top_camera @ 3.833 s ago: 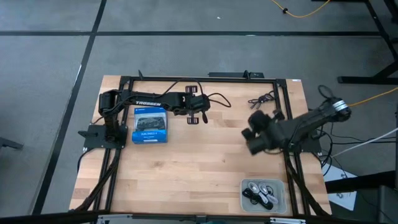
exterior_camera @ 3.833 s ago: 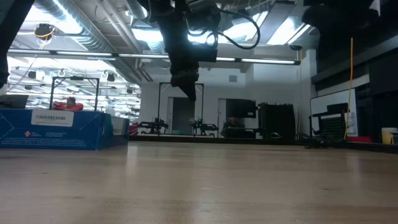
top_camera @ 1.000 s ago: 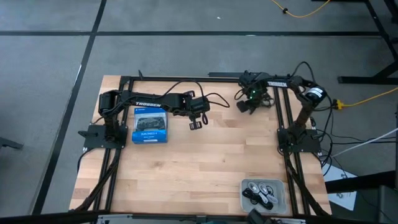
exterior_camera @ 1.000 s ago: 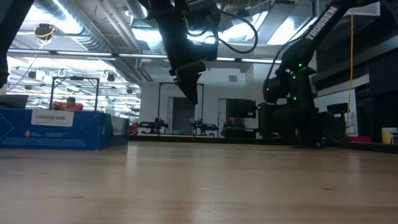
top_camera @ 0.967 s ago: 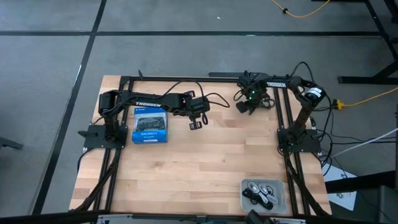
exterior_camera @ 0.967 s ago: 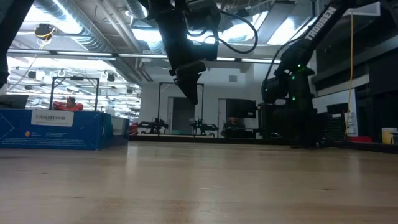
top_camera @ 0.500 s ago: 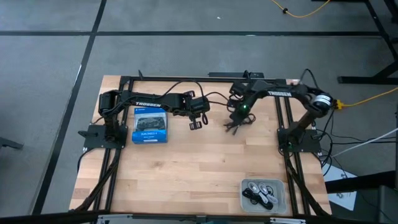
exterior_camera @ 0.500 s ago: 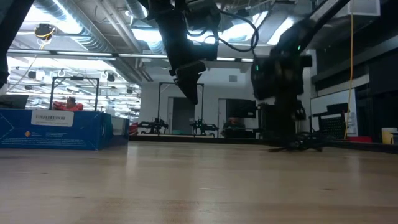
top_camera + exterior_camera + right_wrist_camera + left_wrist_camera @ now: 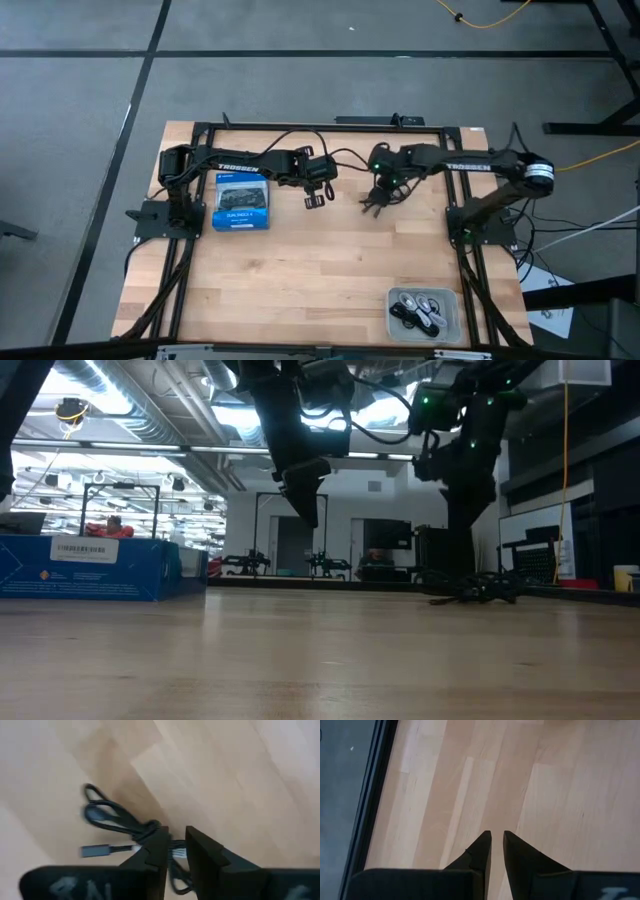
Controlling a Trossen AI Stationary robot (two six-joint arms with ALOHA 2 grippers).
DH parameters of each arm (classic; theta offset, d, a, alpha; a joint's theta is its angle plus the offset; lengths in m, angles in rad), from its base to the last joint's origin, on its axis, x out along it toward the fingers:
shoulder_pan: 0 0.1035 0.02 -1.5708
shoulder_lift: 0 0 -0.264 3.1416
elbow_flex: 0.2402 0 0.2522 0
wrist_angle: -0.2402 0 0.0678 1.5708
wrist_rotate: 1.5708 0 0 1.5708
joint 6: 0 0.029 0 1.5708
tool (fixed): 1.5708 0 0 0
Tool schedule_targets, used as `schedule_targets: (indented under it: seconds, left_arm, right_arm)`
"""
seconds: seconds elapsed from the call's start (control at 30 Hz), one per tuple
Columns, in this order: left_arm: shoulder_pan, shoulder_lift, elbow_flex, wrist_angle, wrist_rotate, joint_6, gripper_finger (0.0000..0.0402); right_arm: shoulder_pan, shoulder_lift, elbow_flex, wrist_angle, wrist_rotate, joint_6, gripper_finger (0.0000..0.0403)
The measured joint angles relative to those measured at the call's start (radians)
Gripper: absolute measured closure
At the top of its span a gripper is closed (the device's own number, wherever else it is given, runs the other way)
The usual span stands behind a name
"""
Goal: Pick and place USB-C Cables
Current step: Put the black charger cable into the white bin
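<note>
One black USB-C cable [image 9: 372, 205] is loosely bundled on the far middle of the wooden table; it also shows in the low view [image 9: 482, 592] and in the right wrist view [image 9: 107, 815]. My right gripper [image 9: 382, 190] [image 9: 176, 832] stands over it, pointing down, slightly open above the cable. Several more black and pale cables [image 9: 420, 312] lie in a clear tray [image 9: 393, 298] at the near right corner. My left gripper [image 9: 317, 192] [image 9: 497, 837] hangs shut above bare wood left of the cable, holding nothing. My right gripper is above the black cable, its two fingers not gripping it, pointing down. Loose loops [image 9: 97, 810] and a plug end [image 9: 95, 851] spread out to one side. In the low view the bundle sits at table height.
A blue box picturing a game controller [image 9: 240, 202] [image 9: 90, 568] lies at the table's left, beside the left arm. A black frame [image 9: 300, 127] runs along the far and side edges. Bare wood lies between the cable and the tray.
My right gripper has moved a little toward the table's left and far edge, to the far middle. The black cable has shifted a little along the table to its place near the left gripper.
</note>
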Motion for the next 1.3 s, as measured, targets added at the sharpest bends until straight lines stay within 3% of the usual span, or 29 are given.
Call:
schedule_targets:
  seconds: [0.4,0.7,0.97,1.2,1.3]
  left_arm:
    - [0.001,0.0,0.0,-0.136,-0.01,0.026,0.0358]
    - [0.002,0.0,0.0,-0.157,-0.009,0.028,0.0358]
    - [0.002,0.0,0.0,-0.162,-0.009,0.033,0.0358]
    - [0.003,0.0,0.0,-0.176,-0.024,0.071,0.0358]
    - [0.006,0.0,0.0,-0.176,-0.032,0.071,0.0358]
  right_arm:
    - [0.037,0.145,0.0,0.038,-0.06,-0.015,0.0333]
    - [0.045,0.223,0.005,0.053,-0.129,-0.156,0.0333]
    - [0.044,0.319,0.006,0.055,-0.141,-0.135,0.0334]
    - [0.052,0.293,0.0,0.004,-0.145,-0.132,0.0393]
    - [0.059,0.277,-0.002,-0.01,-0.144,-0.131,0.0399]
